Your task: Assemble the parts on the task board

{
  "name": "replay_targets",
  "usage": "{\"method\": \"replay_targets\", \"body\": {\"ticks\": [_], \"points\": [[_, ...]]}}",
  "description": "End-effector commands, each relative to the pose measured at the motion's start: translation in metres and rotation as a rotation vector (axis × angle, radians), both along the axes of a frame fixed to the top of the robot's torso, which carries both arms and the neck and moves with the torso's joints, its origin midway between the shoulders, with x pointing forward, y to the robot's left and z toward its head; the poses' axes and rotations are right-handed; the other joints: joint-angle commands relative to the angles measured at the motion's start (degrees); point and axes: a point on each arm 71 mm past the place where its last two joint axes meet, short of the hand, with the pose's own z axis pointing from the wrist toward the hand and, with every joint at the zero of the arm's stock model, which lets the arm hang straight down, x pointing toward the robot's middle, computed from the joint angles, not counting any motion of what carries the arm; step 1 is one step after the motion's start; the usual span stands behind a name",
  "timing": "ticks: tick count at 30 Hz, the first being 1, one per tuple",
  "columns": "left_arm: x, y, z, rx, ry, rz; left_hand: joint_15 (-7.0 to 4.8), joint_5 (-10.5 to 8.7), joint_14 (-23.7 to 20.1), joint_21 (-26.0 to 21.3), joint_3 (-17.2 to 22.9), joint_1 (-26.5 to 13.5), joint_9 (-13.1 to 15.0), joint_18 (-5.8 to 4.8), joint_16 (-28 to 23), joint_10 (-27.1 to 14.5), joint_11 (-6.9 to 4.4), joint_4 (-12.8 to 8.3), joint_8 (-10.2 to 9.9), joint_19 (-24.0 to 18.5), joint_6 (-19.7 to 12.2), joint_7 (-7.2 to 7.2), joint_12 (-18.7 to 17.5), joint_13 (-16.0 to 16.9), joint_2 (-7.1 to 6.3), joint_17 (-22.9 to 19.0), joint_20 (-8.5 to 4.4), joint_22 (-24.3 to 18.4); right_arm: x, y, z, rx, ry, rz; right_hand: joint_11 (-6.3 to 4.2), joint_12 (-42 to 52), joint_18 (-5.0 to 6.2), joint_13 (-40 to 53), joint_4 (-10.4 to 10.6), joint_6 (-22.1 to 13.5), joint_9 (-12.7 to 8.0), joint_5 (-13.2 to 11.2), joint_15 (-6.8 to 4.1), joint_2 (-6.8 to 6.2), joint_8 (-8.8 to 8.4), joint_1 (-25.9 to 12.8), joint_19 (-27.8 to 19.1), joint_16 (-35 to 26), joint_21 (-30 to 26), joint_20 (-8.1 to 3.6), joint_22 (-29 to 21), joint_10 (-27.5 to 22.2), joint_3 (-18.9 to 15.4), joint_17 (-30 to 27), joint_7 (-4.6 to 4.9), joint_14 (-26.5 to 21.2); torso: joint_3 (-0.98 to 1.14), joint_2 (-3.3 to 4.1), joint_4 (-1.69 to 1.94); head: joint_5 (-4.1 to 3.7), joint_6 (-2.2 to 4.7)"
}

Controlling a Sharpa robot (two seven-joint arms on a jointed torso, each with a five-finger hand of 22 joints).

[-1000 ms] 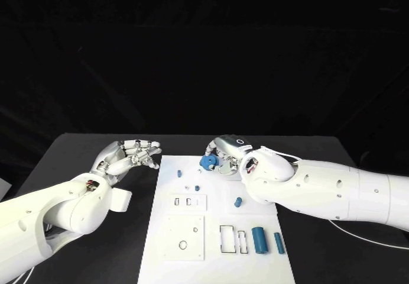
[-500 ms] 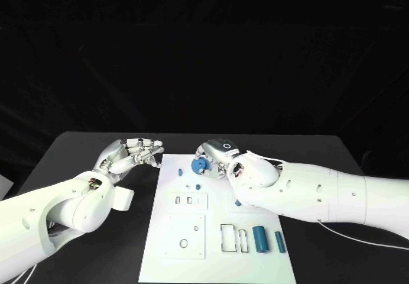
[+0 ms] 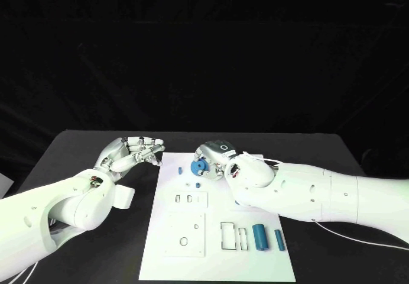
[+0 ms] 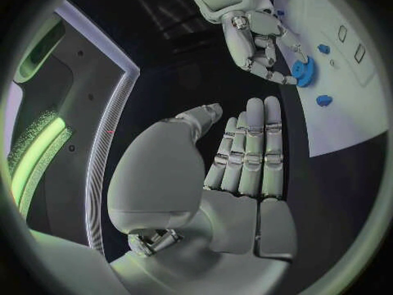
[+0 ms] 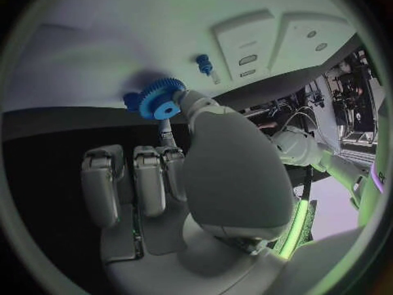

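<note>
1. Blue gear [image 3: 198, 166] pinched in my right robot hand [image 3: 213, 158], over the task board [image 3: 217, 260] far end, beside a small blue peg [image 3: 179, 170] — presumably lining up to seat it.
2. Left robot hand [image 3: 129, 152]: holds nothing, fingers together, parked over the worktop [image 3: 77, 155] beside the board, keeping clear.

robot lab: black-draped backdrop, black table [image 3: 94, 148], white task board [image 3: 213, 248].

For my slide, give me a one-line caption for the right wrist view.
Right hand pinches a small blue toothed gear above the white task board.
</note>
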Motion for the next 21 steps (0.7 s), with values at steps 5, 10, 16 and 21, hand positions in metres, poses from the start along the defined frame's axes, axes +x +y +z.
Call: {"method": "replay_targets", "body": {"ticks": [5, 10, 16, 21], "points": [[-0.0004, -0.0023, 0.0016, -0.003, -0.011, -0.018, -0.06, 0.05, -0.39, 0.28, 0.31, 0.58, 0.05, 0.45, 0.32, -0.23, -0.03, 0.02, -0.22, -0.35, -0.17, 0.21, -0.15, -0.01, 0.07, -0.03, -0.14, 0.05, 0.0034, -0.0007, -0.0059, -0.046, 0.013, -0.007, -0.33, 0.07, -0.38, 13.19, -0.08, 0.85, 0.59, -0.54, -0.25, 0.09, 0.34, -0.47, 6.00, 0.19, 0.26, -0.41, 15.07, 4.28, 0.46, 15.05, -0.66, 5.97, 0.08, -0.07, 0.03, 0.07, -0.01], [-0.0003, -0.0020, 0.0016, -0.003, -0.011, -0.018, -0.06, 0.05, -0.39, 0.28, 0.31, 0.58, 0.05, 0.45, 0.32, -0.23, -0.03, 0.02, -0.22, -0.35, -0.17, 0.21, -0.15, -0.01, 0.07, -0.03, -0.14, 0.05, 0.0057, -0.0026, -0.0075, -0.055, 0.016, -0.018, -0.31, -0.02, -0.38, 13.11, -0.07, 0.77, 0.57, -0.66, -0.24, -0.01, 0.32, -0.60, 6.00, 0.19, 0.26, -0.40, 15.07, 4.20, 0.51, 15.05, -0.64, 5.97, 0.05, -0.08, -0.05, 0.13, 0.05], [-0.0002, -0.0019, 0.0015, -0.003, -0.011, -0.017, -0.06, 0.05, -0.39, 0.28, 0.31, 0.58, 0.05, 0.45, 0.32, -0.23, -0.03, 0.02, -0.22, -0.35, -0.17, 0.21, -0.15, -0.01, 0.07, -0.03, -0.14, 0.05, 0.0068, -0.0024, -0.0079, -0.055, 0.014, -0.020, -0.24, -0.30, -0.38, 12.84, -0.04, 0.45, 0.51, -0.91, -0.18, -0.22, 0.19, -0.94, 6.00, 0.19, 0.26, -0.36, 15.07, 3.94, 0.65, 15.05, -0.53, 5.97, 0.09, -0.07, -0.06, 0.09, 0.17], [-0.0002, -0.0018, 0.0015, -0.003, -0.011, -0.017, -0.06, 0.05, -0.39, 0.28, 0.31, 0.58, 0.05, 0.45, 0.32, -0.23, -0.03, 0.02, -0.22, -0.35, -0.17, 0.21, -0.15, -0.01, 0.07, -0.03, -0.14, 0.05, 0.0072, -0.0012, -0.0079, -0.044, 0.016, -0.015, 0.53, -1.01, -0.38, 12.21, 1.07, -1.97, -0.05, -8.71, 0.49, -0.81, -1.00, -4.28, 6.00, 0.19, 0.26, 0.18, 15.07, 3.30, -0.65, 15.05, 0.25, 5.97, 0.06, -0.06, -0.03, 0.02, 0.21]]}}
